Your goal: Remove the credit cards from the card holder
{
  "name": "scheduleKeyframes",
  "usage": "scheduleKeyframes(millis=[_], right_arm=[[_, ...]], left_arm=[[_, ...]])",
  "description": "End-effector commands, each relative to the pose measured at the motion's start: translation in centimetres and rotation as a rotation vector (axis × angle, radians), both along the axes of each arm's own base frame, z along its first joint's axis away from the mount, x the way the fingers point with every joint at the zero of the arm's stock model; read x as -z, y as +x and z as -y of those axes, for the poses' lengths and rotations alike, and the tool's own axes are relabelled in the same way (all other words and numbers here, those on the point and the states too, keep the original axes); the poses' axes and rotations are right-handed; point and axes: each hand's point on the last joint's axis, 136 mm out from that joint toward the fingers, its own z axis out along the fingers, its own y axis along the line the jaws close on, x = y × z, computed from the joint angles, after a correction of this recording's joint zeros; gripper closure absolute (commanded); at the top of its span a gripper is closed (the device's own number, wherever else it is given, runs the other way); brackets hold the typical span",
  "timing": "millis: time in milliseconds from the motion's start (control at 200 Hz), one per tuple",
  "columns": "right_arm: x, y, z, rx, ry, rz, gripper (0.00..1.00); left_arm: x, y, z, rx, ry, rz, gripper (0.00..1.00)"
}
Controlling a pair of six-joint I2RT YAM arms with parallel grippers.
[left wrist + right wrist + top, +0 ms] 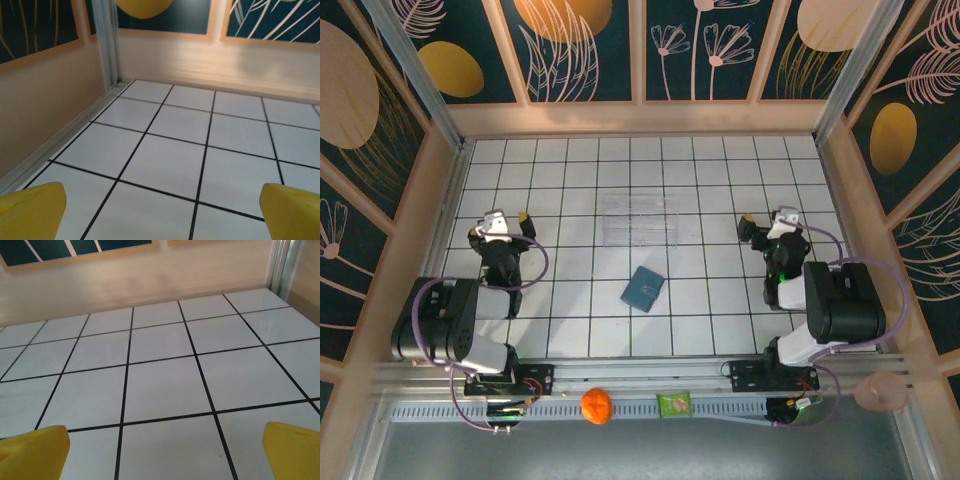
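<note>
COUNTER SET, WORK NOT YET BEGUN: The teal card holder (pixel 643 288) lies folded shut and flat on the white-tiled counter (pixel 570 310), with neither arm touching it. No credit cards can be seen, so they are presumably tucked inside the fold.

The left claw (pixel 501 226) hovers well to the holder's left and a little farther toward the back wall. Its jaws are spread wide and hold nothing, and on its wrist camera the yellow fingers (pixel 31 210) frame bare tile. The right claw (pixel 772 224) stands well to the holder's right, equally wide and empty, with its yellow fingers (pixel 33 452) also over bare tile.

A clear plastic tray (pixel 640 220) sits just beyond the holder on the far side, apart from it. An orange ball (pixel 597 405) and a green packet (pixel 673 405) rest on the rail on the holder's near side, well apart from it.

The step in hand looks like the first approach, since the holder has not been opened and no card is out. The next move probably calls for one claw to swing inward and come down low on the holder to steady it. The other would then catch an edge and lift the flap. The holder lies thin against smooth tile, so a careless push may slide it rather than open it.
</note>
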Motion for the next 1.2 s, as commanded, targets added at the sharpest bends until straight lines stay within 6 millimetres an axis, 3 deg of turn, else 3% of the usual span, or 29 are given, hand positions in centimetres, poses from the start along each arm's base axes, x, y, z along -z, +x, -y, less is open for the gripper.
scheduleKeyframes(millis=[0,90,170,225,325,445,510,565,686,886,1036,1091,1151,1196], right_arm=[[-2.6,3.2,0.7,0.042,0.031,-0.075,0.01],[-3.3,5.3,0.6,0.067,0.094,-0.155,0.01],[-3.9,5.8,0.3,0.154,0.052,-0.17,0.01],[-4.8,5.4,-0.3,0.22,-0.014,-0.133,0.01],[-7.2,4.0,0.7,0.434,-0.102,-0.031,0.01],[-8.1,3.3,1.4,0.537,0.024,-0.002,0.01],[-8.1,2.6,1.6,0.566,0.117,-0.019,0.01],[-8.3,2.1,1.6,0.546,0.19,-0.028,0.01],[-9.3,2.2,1.3,0.415,0.334,0.003,0.01],[-10.0,1.4,2.0,0.422,0.332,0.025,0.01],[-12.1,1.2,-2.4,0.12,0.246,0.072,0.01],[-12.8,0.4,-2.0,0.137,0.251,0.126,0.01],[-12.9,-0.6,-0.3,0.225,0.324,0.172,0.01],[-12.8,-0.5,-0.4,0.17,0.387,0.153,0.01]], left_arm=[[-2.5,1.2,-1.1,-0.088,-0.049,-0.022,0.01],[-3.0,1.6,-1.3,-0.118,-0.121,-0.037,0.01],[-3.5,1.3,-1.8,-0.161,-0.191,-0.01,0.01],[-4.0,0.7,-2.5,-0.223,-0.257,0.025,0.01],[-5.3,0.2,-2.7,-0.239,-0.331,0.087,0.01],[-7.0,-0.4,-2.6,-0.241,-0.473,0.176,0.01],[-6.8,-1.6,-3.3,-0.31,-0.617,0.22,0.01],[-6.6,-2.7,-3.7,-0.359,-0.725,0.245,0.01],[-9.3,-2.4,-2.1,-0.222,-0.726,0.278,0.01],[-10.6,-3.1,-0.4,-0.075,-0.799,0.363,0.01],[-10.5,-1.8,2.0,0.042,-0.799,0.267,0.01],[-10.6,-1.5,2.7,0.085,-0.799,0.247,0.01],[-10.9,-1.3,3.9,0.151,-0.797,0.229,0.01],[-11.0,-1.2,4.6,0.192,-0.803,0.214,0.01]])
